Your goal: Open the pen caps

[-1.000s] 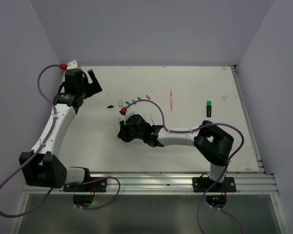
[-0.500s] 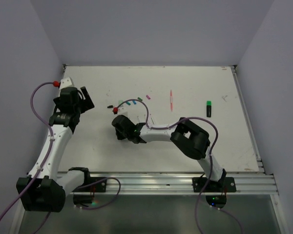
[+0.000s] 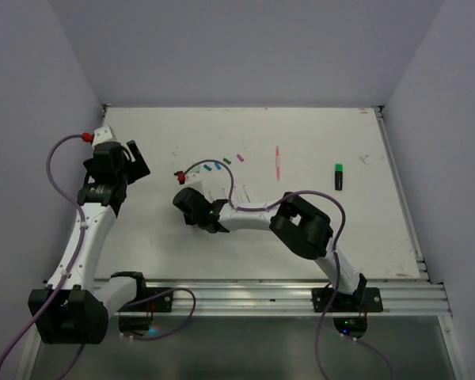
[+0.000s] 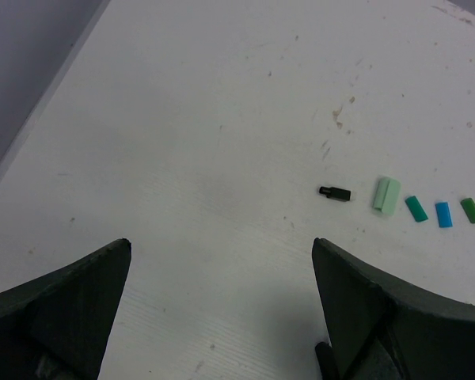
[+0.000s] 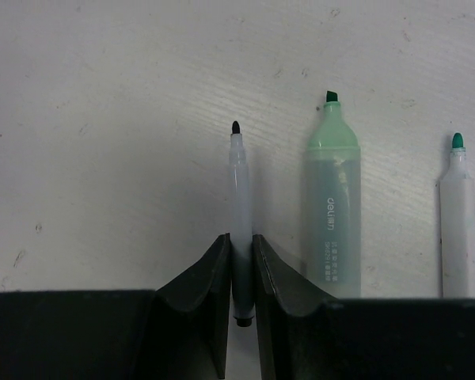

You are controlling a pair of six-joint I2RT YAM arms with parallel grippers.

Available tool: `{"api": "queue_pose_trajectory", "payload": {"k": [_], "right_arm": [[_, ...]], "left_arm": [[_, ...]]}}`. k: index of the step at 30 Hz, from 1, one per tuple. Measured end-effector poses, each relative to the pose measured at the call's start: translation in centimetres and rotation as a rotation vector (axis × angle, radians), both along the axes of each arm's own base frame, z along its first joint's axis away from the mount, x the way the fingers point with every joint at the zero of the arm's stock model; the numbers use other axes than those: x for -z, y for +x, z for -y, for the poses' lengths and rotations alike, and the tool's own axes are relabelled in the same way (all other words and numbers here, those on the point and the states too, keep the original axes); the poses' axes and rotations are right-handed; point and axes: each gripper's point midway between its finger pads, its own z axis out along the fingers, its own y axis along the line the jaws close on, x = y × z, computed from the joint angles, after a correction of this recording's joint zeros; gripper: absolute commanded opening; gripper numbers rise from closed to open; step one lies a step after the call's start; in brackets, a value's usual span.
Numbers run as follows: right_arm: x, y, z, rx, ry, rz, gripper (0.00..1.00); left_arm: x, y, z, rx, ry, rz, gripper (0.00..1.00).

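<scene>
Right wrist: right pincer (image 5: 239,244) narrow, clasping uncapped black-tipped pen (image 5: 237,182), frame centre. Left pincer (image 4: 222,247) wide. Pen caps (image 4: 416,208) rowed mid-right, left wrist view. We advise: part fingers evenly, lift straight, spare highlighter (image 5: 331,214).

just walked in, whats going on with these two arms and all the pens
The right gripper is pinched on a thin black-tipped pen that is already uncapped. Next to it are a pale green highlighter and a green-tipped pen, both uncapped too. The left gripper hangs wide open and empty over the table. Ahead of it the loose caps lie in a row: black cap, pale green cap, teal cap, blue cap, green cap.
</scene>
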Motion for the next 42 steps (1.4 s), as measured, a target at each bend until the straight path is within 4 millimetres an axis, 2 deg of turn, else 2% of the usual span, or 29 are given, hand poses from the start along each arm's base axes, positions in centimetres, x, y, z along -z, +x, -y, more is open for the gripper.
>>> {"api": "queue_pose_trajectory", "payload": {"k": [12,14,24,32,34,37,42], "right_arm": [[0.0,0.4,-0.3,0.017,-0.023,0.021,0.24],[0.0,0.4,-0.3,0.018,-0.022,0.02,0.28],[-0.1,0.4,-0.4,0.01,-0.019,0.023,0.33],[-0.6,0.0,0.6,-0.015,-0.064,0.03,0.35],[-1.3,-0.1,0.9,-0.021,-0.068,0.034,0.39],[-3.5,-0.2,0.9,-0.037,-0.044,0.054,0.44],[-9.5,-0.3,1.0,-0.076,0.033,0.118,0.5]], "left_arm": [[-0.1,0.0,-0.6,-0.015,-0.006,0.004,1.0],[-0.1,0.0,-0.6,-0.015,-0.007,0.004,1.0],[0.1,0.0,-0.5,-0.009,-0.011,0.003,1.0],[0.5,-0.1,-0.5,-0.009,-0.015,-0.003,1.0],[0.5,-0.1,-0.5,-0.007,-0.017,-0.003,1.0],[0.5,0.0,-0.5,-0.006,-0.018,-0.001,1.0],[0.4,0.1,-0.4,-0.002,-0.021,0.003,1.0]]}}
